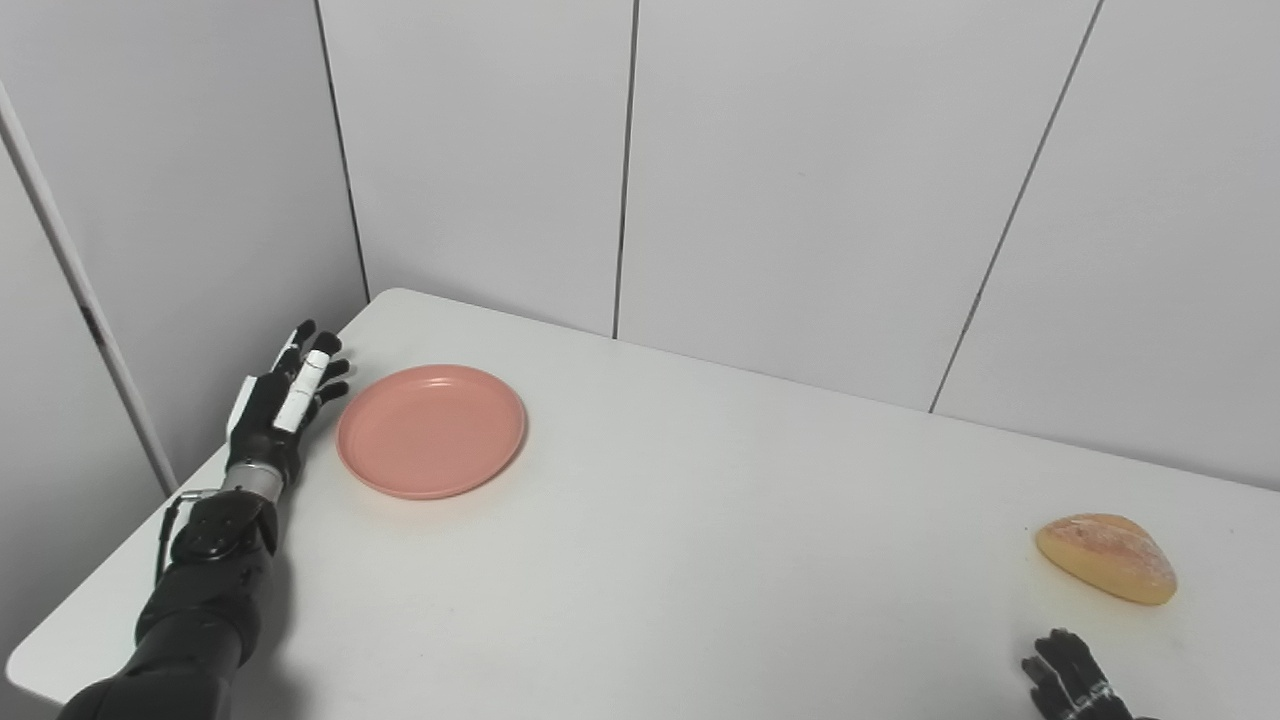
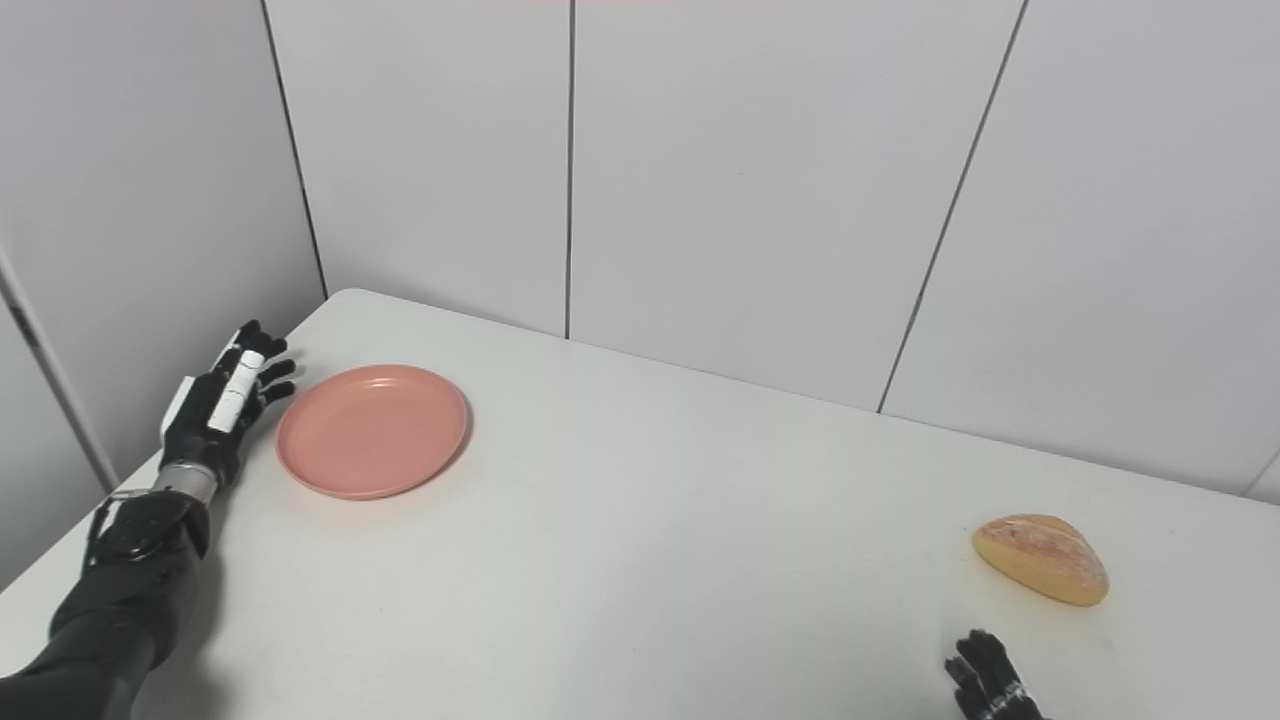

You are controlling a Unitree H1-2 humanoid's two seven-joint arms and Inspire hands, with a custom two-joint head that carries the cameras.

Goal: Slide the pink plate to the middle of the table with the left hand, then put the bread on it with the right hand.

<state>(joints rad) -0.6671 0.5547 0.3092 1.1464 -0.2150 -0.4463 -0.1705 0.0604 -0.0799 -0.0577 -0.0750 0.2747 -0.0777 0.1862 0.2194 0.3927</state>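
Observation:
The pink plate (image 1: 431, 430) lies flat on the white table (image 1: 700, 560) near its far left corner. My left hand (image 1: 285, 392) rests just left of the plate's rim, open, fingers stretched toward the wall; whether it touches the rim I cannot tell. The bread (image 1: 1106, 557), a golden domed loaf, sits near the right edge of the table. Only the fingertips of my right hand (image 1: 1072, 680) show at the bottom right, a short way in front of the bread and apart from it, fingers spread.
White wall panels (image 1: 820, 180) close the table at the back and on the left. The table's left edge (image 1: 110, 590) runs close under my left forearm.

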